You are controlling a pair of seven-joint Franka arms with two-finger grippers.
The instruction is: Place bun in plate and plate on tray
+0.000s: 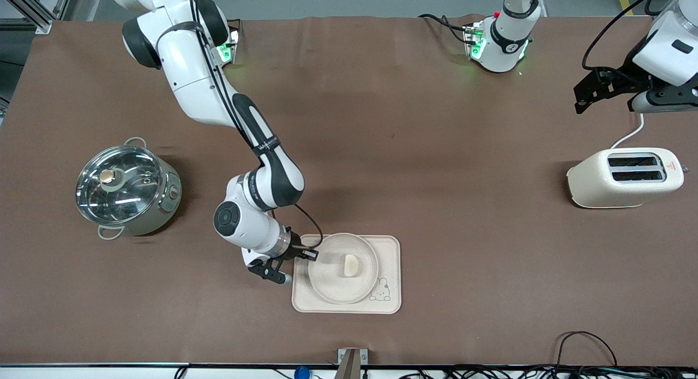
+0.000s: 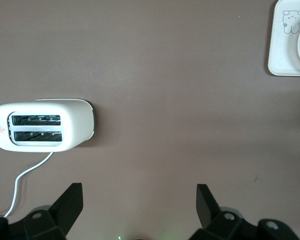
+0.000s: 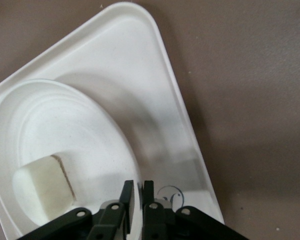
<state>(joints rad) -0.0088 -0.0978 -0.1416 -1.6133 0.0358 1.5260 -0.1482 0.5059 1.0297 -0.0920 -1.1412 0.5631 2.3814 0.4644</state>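
The plate point(image 1: 332, 292) lies over the tray point(image 1: 390, 248) near the table's front edge, with the bun point(image 1: 350, 265) inside it. My right gripper point(image 1: 309, 254) is shut on the plate's rim at the side toward the right arm's end. In the right wrist view my right gripper point(image 3: 138, 192) pinches the rim, one finger inside the plate point(image 3: 55, 115) and one outside, with the bun point(image 3: 42, 187) close by and the tray point(image 3: 155, 90) beneath. I cannot tell whether the plate rests flat. My left gripper point(image 1: 586, 98) is open and empty, waiting high above the toaster's end of the table.
A cream toaster point(image 1: 624, 177) stands toward the left arm's end, and it also shows in the left wrist view point(image 2: 45, 125). A steel pot with a glass lid point(image 1: 125, 191) stands toward the right arm's end. Cables run along the front edge.
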